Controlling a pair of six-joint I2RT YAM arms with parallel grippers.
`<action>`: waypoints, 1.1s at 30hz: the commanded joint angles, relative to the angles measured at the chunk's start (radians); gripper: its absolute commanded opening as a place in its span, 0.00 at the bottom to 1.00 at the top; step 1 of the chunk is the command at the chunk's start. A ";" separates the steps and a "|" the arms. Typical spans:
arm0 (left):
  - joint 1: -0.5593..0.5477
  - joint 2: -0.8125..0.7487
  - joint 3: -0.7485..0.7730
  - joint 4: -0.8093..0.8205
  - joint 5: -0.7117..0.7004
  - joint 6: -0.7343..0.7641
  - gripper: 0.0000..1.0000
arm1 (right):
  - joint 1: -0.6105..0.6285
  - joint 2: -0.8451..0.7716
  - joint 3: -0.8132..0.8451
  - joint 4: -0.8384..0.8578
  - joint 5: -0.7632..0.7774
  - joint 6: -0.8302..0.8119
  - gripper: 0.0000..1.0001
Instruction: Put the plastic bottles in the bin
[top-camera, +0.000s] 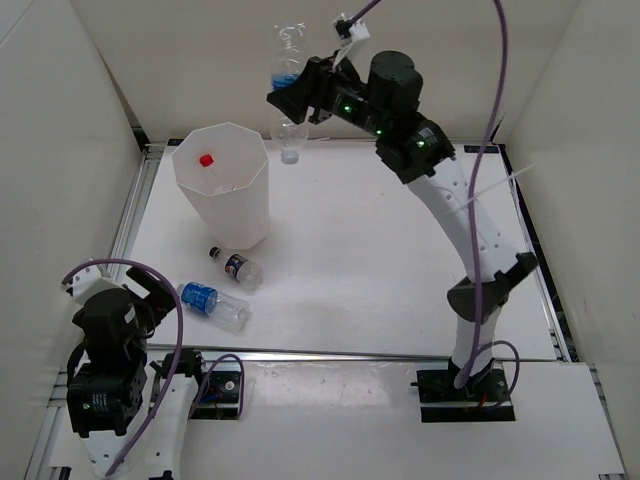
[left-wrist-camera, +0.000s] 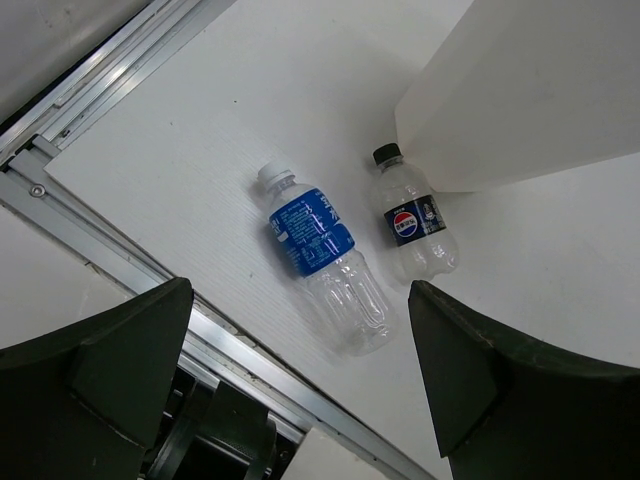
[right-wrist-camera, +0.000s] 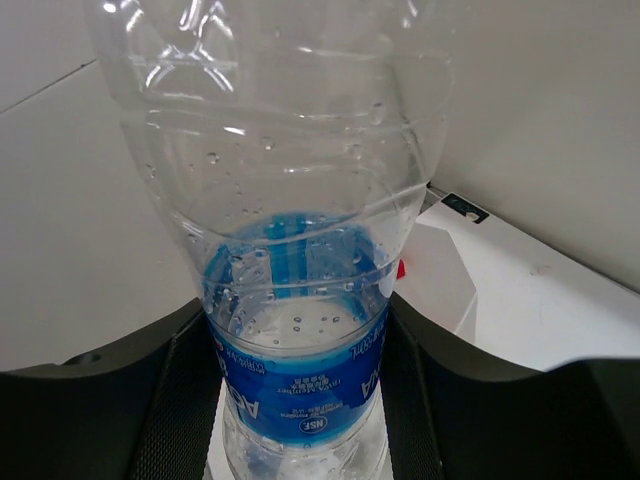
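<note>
Top view, right pincer (top-camera: 291, 100): closed around the blue label of a clear bottle, in the upper middle of the frame.
Held bottle (top-camera: 287, 50): upright but upside down, neck pointing down, lifted off the table (top-camera: 380, 270); it appears just right of the bin's rim, not over the opening.
Bin (top-camera: 238, 215): white, faceted, standing upper left of centre; a red cap (top-camera: 206, 159) shows inside it near the far wall.
Blue-label bottle (top-camera: 212, 304): lying on its side on the table, lower left of the frame, below the bin.
Black-cap bottle (top-camera: 238, 267): lying on its side between the bin and the blue-label bottle, close to the foot of the bin.
Left pincer (top-camera: 148, 296): lower left corner, just left of the blue-label bottle.
Left wrist view: left pincer (left-wrist-camera: 310, 385) spread wide with nothing in it; blue-label bottle (left-wrist-camera: 325, 255) at centre, white cap toward upper left; black-cap bottle (left-wrist-camera: 415, 225) just right of it, its cap right against the bin (left-wrist-camera: 520, 90) wall.
Right wrist view: right pincer (right-wrist-camera: 300, 400) fingers (right-wrist-camera: 175, 400) press both sides of the held bottle (right-wrist-camera: 290, 200); droplets cling inside; part of the bin (right-wrist-camera: 440, 285) shows behind it.
</note>
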 joint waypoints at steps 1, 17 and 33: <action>-0.006 0.009 -0.003 0.017 0.005 0.012 1.00 | 0.032 0.128 0.049 0.140 -0.012 0.025 0.35; -0.006 0.027 -0.012 0.035 0.057 0.050 1.00 | 0.084 0.293 0.106 0.393 0.100 0.042 0.32; -0.024 0.046 -0.012 0.035 0.048 0.059 1.00 | 0.084 0.388 0.116 0.430 0.132 0.024 1.00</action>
